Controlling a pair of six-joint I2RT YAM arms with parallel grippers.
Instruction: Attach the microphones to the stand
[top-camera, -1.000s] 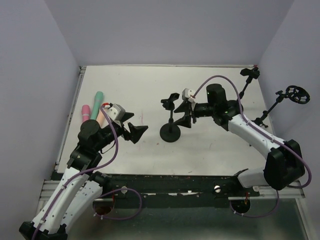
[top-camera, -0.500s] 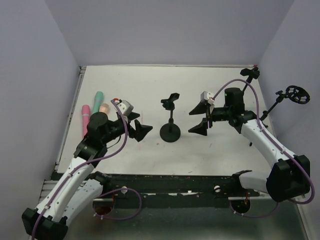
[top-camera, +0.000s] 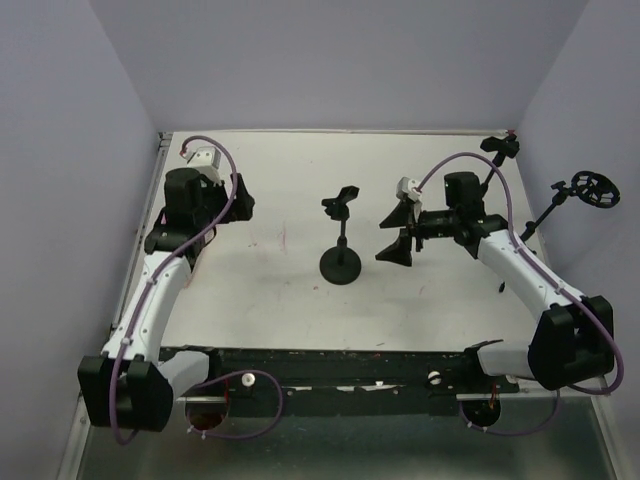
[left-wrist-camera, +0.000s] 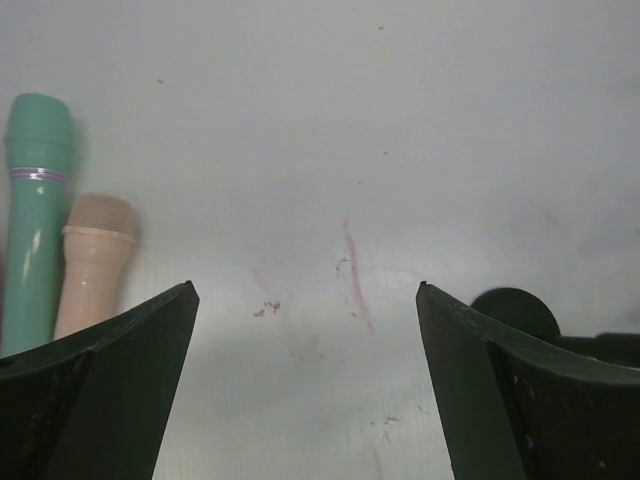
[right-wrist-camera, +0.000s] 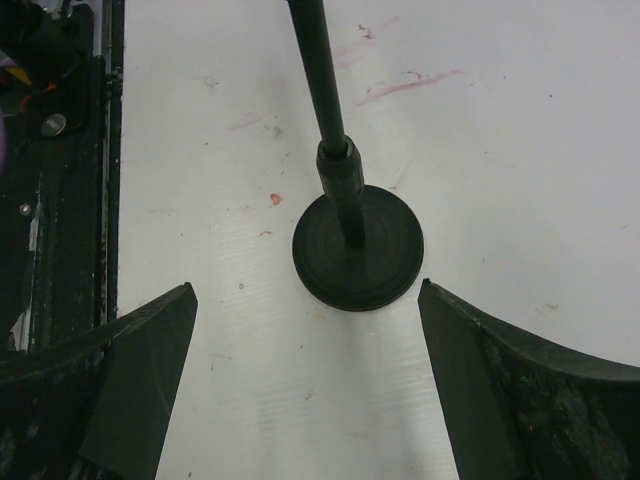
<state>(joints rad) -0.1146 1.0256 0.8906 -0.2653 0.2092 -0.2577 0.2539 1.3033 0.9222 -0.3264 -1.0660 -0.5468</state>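
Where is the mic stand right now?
In the top view, the stand is upright at the centre of the table, just left of the open right end effector.

No legible text, label, brand or number appears anywhere.

Open white tabletop (top-camera: 280, 290) surrounds the black round-based microphone stand (right-wrist-camera: 357, 250). The mint-green plastic microphone (left-wrist-camera: 36, 200) and peach plastic microphone (left-wrist-camera: 96, 262) lie right against each other, no gap between.
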